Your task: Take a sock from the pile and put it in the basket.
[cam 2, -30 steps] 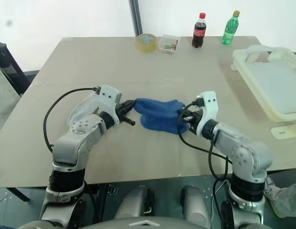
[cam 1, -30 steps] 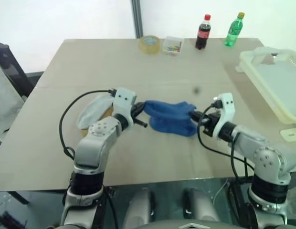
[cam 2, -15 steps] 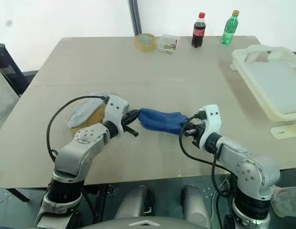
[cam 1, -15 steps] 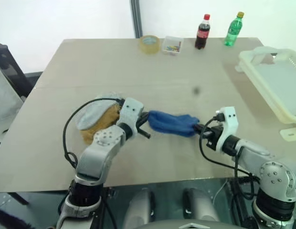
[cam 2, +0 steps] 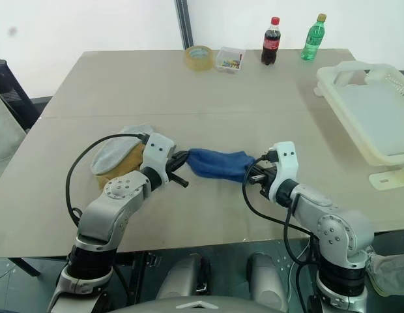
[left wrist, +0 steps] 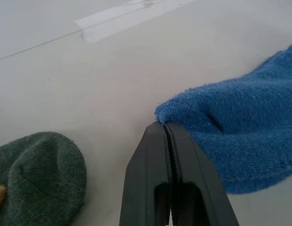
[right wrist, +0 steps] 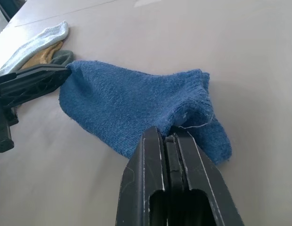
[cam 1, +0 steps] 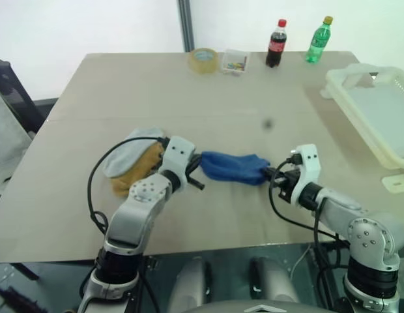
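Observation:
A royal blue sock (cam 1: 231,167) is stretched between my two grippers, low over the table in front of me. My left gripper (left wrist: 164,125) is shut on one end of it, and my right gripper (right wrist: 165,134) is shut on the cuff at the other end. The pile (cam 1: 131,162) lies just beyond my left arm, with a pale grey-blue sock on a mustard one. A dark sock (left wrist: 37,174) from it lies beside the left fingers. The off-white basket (cam 1: 384,114) stands at the table's right edge, well away from both grippers.
At the far edge of the table stand a cola bottle (cam 1: 276,44), a green bottle (cam 1: 319,40), a tape roll (cam 1: 204,60) and a small clear box (cam 1: 236,62). A small white piece (cam 1: 396,182) lies in front of the basket.
Both grippers have come down with the blue sock. It hung bunched between them before and now lies drawn out flat and low. The pile shows more fully behind my left arm.

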`<state>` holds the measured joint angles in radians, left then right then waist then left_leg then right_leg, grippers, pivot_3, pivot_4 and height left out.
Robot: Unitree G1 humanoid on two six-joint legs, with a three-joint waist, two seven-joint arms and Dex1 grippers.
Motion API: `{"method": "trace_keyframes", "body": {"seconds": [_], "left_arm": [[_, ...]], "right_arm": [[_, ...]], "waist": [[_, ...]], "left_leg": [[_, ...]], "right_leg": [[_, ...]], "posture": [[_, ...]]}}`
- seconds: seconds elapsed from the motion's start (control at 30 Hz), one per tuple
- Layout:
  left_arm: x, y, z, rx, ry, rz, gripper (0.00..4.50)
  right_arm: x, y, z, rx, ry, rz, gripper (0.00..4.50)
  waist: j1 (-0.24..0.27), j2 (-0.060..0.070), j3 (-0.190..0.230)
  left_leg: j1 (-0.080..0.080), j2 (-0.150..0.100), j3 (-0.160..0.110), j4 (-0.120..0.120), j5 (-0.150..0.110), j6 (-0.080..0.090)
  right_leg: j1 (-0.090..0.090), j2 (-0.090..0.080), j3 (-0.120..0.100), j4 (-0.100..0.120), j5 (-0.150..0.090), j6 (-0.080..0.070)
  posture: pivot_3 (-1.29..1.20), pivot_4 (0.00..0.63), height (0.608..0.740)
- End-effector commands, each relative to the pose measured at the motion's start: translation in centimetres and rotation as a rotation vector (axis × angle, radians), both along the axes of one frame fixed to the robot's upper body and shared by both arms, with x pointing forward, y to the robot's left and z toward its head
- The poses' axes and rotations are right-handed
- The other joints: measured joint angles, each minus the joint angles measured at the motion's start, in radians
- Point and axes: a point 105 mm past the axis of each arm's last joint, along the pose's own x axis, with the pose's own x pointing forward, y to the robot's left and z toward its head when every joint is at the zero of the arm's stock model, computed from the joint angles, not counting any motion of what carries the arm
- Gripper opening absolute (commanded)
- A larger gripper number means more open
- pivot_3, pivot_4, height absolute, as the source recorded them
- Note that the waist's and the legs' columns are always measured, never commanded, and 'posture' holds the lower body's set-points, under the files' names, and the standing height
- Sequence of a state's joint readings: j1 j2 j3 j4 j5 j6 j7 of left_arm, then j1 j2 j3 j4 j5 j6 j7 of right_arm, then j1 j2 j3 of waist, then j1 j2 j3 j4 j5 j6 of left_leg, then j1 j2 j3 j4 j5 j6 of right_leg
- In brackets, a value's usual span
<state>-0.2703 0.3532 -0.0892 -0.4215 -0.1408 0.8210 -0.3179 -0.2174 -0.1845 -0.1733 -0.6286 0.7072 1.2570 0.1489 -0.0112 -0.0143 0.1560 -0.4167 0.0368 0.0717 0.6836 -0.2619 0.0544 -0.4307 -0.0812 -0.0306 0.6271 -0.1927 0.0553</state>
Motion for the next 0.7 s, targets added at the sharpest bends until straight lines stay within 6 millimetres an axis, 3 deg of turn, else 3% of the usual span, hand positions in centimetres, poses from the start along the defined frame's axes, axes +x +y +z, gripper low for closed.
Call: {"method": "trace_keyframes", "body": {"seconds": [0.03,0.17,0.3,0.4,0.53,0.7], "left_arm": [[0.1,-0.2,1.1,-0.001,-0.059,0.002,0.04],[0.0,-0.4,0.8,0.000,-0.054,0.001,0.04],[-0.2,-0.5,-0.1,0.022,-0.024,-0.011,0.04],[-0.4,-0.4,-0.7,0.041,-0.003,-0.014,0.00],[-0.7,-0.3,-1.3,0.055,0.017,-0.019,0.00],[-0.9,-0.5,-2.0,0.061,0.033,-0.023,0.00]], "right_arm": [[0.2,0.0,1.0,0.004,-0.052,0.002,0.00],[0.6,-0.2,1.3,0.004,-0.074,-0.014,0.00],[0.3,-0.2,0.2,-0.014,-0.024,0.005,0.00],[-0.4,-0.2,-0.8,-0.035,0.020,0.036,0.86],[-0.6,-1.1,-0.8,-0.158,-0.062,0.041,2.76],[1.2,-1.6,1.3,-0.269,-0.334,-0.031,2.76]], "waist": [[0.000,0.000,0.000],[0.000,0.000,0.000],[0.000,0.000,0.000],[0.001,0.000,0.000],[0.000,0.000,0.000],[-0.001,0.000,0.000]], "left_leg": [[0.000,0.000,0.000,0.000,0.000,0.000],[0.000,0.000,0.000,0.000,0.000,0.000],[0.000,0.000,0.000,0.000,0.000,0.000],[0.000,0.000,0.000,0.000,0.000,0.000],[0.000,0.000,0.000,0.000,0.000,0.000],[0.000,0.000,0.000,0.000,0.000,0.000]], "right_leg": [[0.000,0.000,0.000,0.000,0.000,0.000],[0.000,0.000,0.000,0.000,0.000,0.000],[0.000,0.000,0.000,0.000,0.000,0.000],[0.000,0.000,0.000,0.000,0.000,0.000],[0.000,0.000,0.000,0.000,-0.001,-0.002],[-0.001,0.000,0.000,0.000,-0.002,-0.002]], "posture": [[0.00,0.150,0.740],[0.00,0.150,0.740],[0.00,0.150,0.740],[0.00,0.150,0.740],[0.00,0.150,0.740],[0.00,0.150,0.740]]}}
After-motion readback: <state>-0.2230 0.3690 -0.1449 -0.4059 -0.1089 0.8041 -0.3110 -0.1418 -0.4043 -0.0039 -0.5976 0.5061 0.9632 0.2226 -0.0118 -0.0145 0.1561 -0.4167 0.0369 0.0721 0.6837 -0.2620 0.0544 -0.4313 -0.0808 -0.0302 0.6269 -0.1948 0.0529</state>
